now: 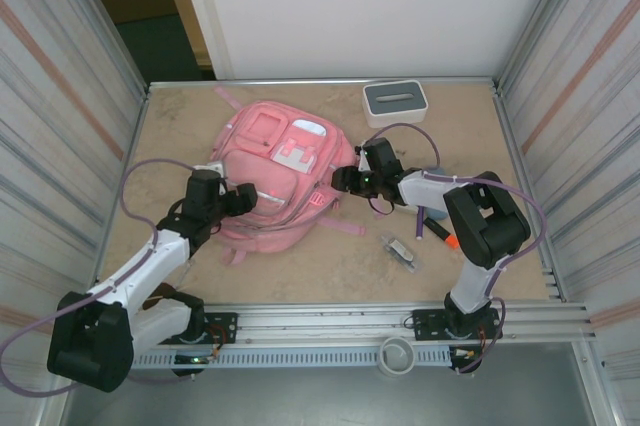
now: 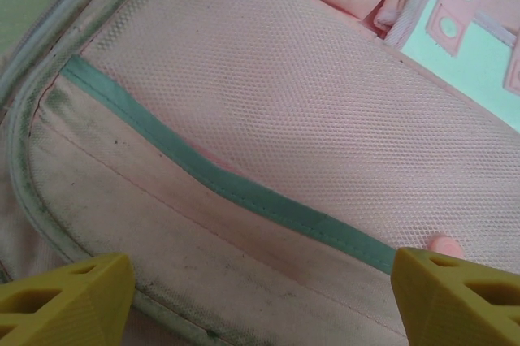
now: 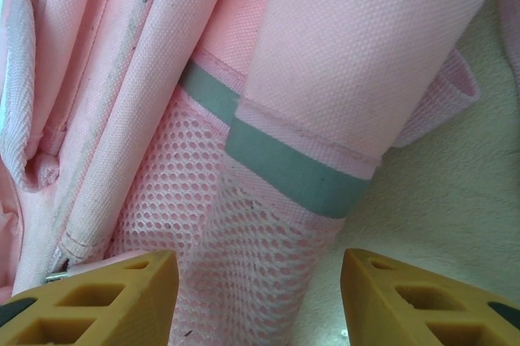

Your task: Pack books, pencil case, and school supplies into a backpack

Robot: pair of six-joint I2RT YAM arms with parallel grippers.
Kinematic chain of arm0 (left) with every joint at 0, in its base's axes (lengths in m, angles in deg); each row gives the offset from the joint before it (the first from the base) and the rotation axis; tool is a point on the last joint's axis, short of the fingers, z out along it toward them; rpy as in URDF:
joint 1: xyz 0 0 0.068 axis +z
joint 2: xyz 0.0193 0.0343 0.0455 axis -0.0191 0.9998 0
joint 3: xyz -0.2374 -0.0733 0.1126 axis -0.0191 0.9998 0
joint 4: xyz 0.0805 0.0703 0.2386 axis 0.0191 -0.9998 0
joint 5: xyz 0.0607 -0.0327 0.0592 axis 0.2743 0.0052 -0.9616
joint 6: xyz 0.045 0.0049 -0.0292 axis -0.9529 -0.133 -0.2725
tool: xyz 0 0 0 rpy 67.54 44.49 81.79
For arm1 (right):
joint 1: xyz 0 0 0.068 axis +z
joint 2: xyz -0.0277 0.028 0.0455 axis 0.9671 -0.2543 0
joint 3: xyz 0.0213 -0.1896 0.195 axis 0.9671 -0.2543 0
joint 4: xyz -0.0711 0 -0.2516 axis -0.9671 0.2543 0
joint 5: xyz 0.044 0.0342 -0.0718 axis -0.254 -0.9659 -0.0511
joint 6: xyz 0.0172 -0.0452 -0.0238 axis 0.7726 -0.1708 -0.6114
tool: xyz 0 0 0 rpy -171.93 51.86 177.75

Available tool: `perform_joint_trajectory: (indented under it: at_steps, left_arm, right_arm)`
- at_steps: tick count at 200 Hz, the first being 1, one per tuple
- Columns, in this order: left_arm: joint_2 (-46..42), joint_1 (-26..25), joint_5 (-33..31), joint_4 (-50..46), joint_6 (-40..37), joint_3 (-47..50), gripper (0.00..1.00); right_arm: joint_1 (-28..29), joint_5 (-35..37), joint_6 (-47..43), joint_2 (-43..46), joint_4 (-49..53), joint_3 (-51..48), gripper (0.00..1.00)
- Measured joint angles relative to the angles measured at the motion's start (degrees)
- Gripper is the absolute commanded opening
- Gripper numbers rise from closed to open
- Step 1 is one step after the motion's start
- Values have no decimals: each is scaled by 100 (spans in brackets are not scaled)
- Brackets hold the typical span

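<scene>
The pink backpack [image 1: 272,174] lies flat mid-table, front pockets up. My left gripper [image 1: 243,198] hovers over its left side, open; yellow fingertips [image 2: 69,297] stand wide apart above the pink fabric [image 2: 268,118] and its grey-green trim. My right gripper [image 1: 342,180] is at the bag's right side, open, with the mesh side pocket [image 3: 244,248] lying between its fingertips [image 3: 101,297]. Of the school supplies, an orange-tipped dark marker [image 1: 441,233] and a small clear packet [image 1: 402,249] lie on the table right of the bag. The books and pencil case are out of view.
A white box with a grey slotted top [image 1: 394,101] stands at the back right. A pink strap [image 1: 340,226] trails from the bag toward the front. A grey round cup [image 1: 397,354] sits on the front rail. Corrugated walls close both sides.
</scene>
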Motion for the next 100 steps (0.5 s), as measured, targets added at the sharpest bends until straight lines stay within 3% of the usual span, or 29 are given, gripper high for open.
perform_joint_trajectory:
  at_steps: [64,100]
  left_arm:
    - [221,37,103,-52,90,-2,83]
    - [442,37,162,118,92,-2,83]
  right_arm:
    - [105,24,4,-26,4,13,48]
    - [245,160,-7,-28,-33,-7,33]
